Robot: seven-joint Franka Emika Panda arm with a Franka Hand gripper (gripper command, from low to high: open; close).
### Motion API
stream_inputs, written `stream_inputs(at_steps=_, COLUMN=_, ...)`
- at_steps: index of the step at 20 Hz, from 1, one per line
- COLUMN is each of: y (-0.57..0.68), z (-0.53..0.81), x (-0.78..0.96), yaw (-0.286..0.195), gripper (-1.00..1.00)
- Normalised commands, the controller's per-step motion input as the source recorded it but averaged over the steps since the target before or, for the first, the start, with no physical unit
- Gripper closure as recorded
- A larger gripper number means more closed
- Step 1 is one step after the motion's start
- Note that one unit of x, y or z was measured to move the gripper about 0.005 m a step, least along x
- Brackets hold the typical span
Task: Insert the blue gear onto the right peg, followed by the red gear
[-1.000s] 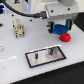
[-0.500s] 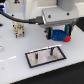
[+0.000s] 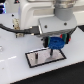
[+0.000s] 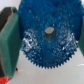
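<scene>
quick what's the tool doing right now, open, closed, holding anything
Tool: closed on the blue gear, held above the grey plate.

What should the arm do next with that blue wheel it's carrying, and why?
Probably lower it gently. In the exterior view the end effector holds the blue gear just above the grey plate, near the right peg; whether hole and peg line up exactly is unclear.

A black cable (image 3: 11, 28) loops over the white table (image 3: 15, 70), with perhaps a small white object (image 3: 1, 49) nearby.
</scene>
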Motion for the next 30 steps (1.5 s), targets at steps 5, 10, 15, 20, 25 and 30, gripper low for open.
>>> stream_inputs(at_steps=5, y=-0.10, z=-0.05, x=0.29, yaw=0.000, gripper=1.00)
stream_inputs(at_steps=10, y=-0.11, z=-0.10, x=0.23, yaw=0.000, gripper=1.00)
stream_inputs(at_steps=15, y=-0.05, z=0.12, x=0.26, yaw=0.000, gripper=1.00)
stream_inputs(at_steps=20, y=-0.03, z=0.26, x=0.15, yaw=0.000, gripper=1.00)
stream_inputs(at_steps=25, y=-0.03, z=0.11, x=0.17, yaw=0.000, gripper=1.00)
stream_inputs(at_steps=30, y=-0.03, z=0.01, x=0.32, yaw=0.000, gripper=1.00)
